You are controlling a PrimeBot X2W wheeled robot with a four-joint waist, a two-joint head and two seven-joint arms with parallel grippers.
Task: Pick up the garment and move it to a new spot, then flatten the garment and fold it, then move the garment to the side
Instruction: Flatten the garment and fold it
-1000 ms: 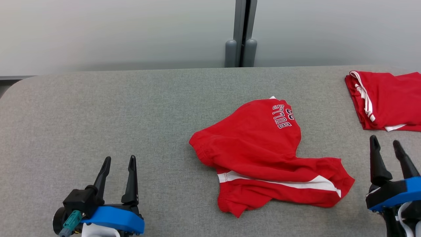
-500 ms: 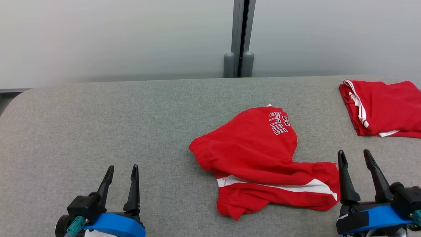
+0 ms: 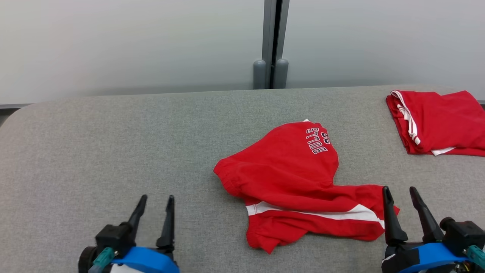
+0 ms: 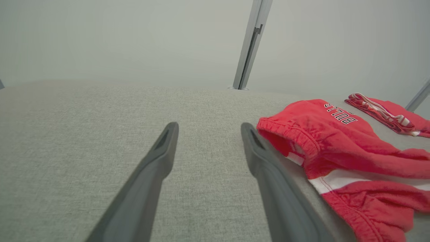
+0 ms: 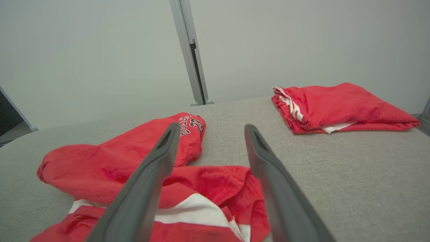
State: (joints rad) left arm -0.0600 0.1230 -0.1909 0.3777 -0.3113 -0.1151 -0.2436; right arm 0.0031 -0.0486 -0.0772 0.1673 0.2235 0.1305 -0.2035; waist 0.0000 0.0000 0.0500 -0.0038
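**Red shorts** (image 3: 291, 178): You see them lying crumpled on the grey cloth-covered table (image 3: 113, 151), a little to the right of its middle. The gathered waistband is bunched at the left end. A white side stripe runs across the near leg, and the word BULLS shows upside down on the far leg. The cloth is neither flat nor folded.

**Left gripper** (image 3: 157, 197): You find it at the lower left of the head view, over bare table and well apart from the shorts. Its two dark fingers are spread, with nothing between them. In its own wrist view the waistband shows to the right of the fingers.

**Right gripper** (image 3: 399, 189): It sits at the lower right of the head view, with its fingers spread and nothing pinched. The tip of its left finger overlaps the hem end of the near leg in that view. In the right wrist view only the left finger points over the shorts. Neither finger touches the cloth.

**Folded red garment** (image 3: 439, 121): It has white trim and rests at the far right of the table, well apart from the shorts.

**Background:** A pale wall stands behind the table, split by a grey upright post (image 3: 271, 41).
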